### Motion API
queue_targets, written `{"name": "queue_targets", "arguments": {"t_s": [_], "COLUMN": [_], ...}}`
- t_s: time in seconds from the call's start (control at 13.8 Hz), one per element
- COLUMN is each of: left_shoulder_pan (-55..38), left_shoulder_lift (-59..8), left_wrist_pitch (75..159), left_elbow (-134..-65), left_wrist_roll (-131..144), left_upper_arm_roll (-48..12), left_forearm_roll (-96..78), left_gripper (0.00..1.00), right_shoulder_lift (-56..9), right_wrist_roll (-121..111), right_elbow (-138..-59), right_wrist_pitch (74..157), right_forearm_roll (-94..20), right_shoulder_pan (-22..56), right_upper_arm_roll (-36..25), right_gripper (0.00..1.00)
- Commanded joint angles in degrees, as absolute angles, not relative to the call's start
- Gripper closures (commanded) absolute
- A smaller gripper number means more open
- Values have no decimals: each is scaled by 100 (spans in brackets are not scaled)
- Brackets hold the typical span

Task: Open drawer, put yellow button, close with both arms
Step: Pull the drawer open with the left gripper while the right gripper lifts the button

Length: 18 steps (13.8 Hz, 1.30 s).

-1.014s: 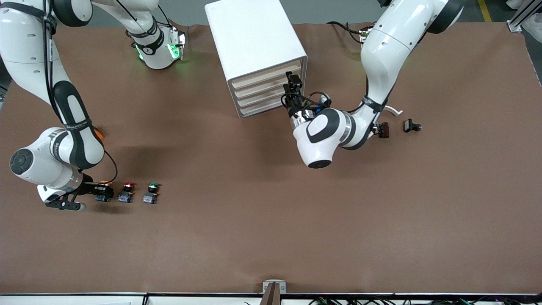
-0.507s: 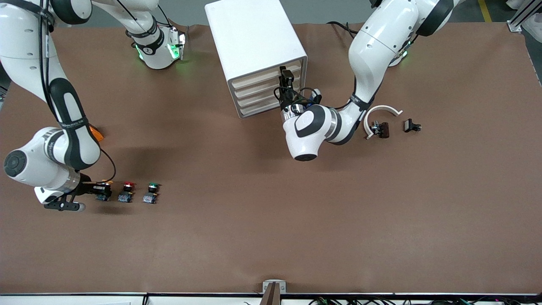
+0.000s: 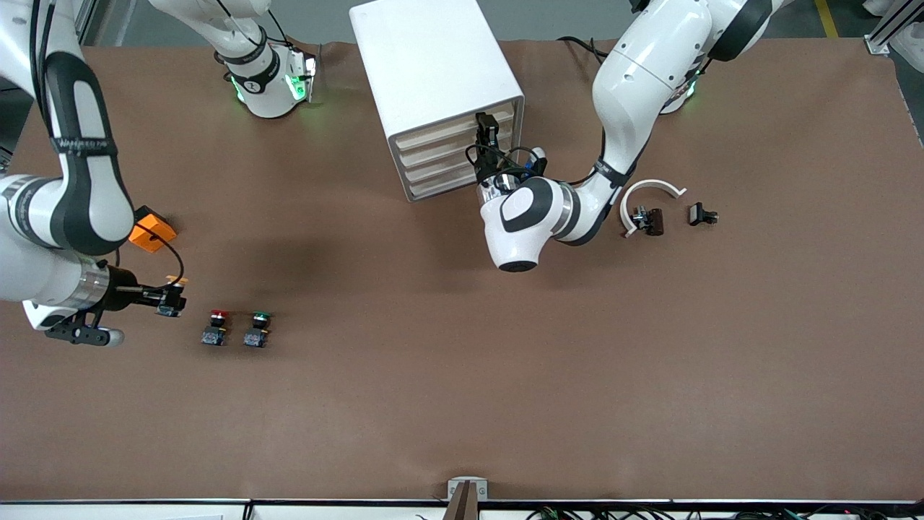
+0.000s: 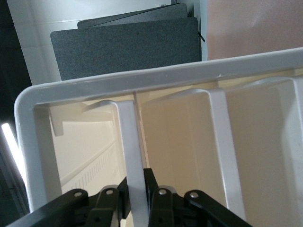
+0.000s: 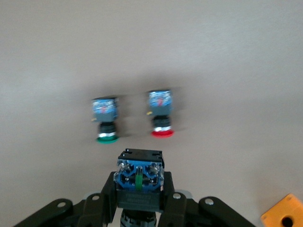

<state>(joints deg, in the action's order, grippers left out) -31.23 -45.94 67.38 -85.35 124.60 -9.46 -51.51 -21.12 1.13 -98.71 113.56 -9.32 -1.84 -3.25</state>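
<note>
My right gripper [image 3: 172, 299], clamped on the yellow button [image 5: 140, 177], has lifted it off the table's right-arm end; my left gripper [image 4: 138, 196] now pinches the drawer [image 3: 455, 128] front, ready to pull.

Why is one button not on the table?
Nothing is wrong. The right gripper has picked the yellow button up and holds it above the table, beside the red button. The left gripper grips the drawer front.

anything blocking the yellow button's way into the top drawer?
Yes: the drawer itself is shut, left pincer closed on its front lip. Right pincer holds the yellow button over bare table; nothing stands between it and the cabinet.
</note>
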Motion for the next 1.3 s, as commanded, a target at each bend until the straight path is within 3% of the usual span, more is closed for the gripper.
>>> {"name": "queue_targets", "arguments": {"t_s": [0.0,0.36,1.23], "left_shoulder_pan": [-2945,-2611,-1723], "left_shoulder_lift": [-4544,-4562,-4526], "left_wrist_pitch": [6741,6750,6768], "left_elbow": [-8543,-8517,-8490], "left_wrist_roll": [12357,12349,12366], "left_upper_arm_roll": [-940,-940,-888], "left_forearm_roll": [-5194,-5212,-5361], "left_gripper": [94,91,85], "right_shoulder_lift": [-1610,-1152,-896], "right_wrist_roll": [665,2913,7441], "right_elbow": [-10002,-10002,-9976], "right_wrist_pitch": [11075,10784,10986], "right_forearm_roll": [-1028,-1028,-730], "right_shoulder_pan": [227,1272,3821], "right_upper_arm_roll": [-343,-343,-334], "right_gripper": [100,100,100]}}
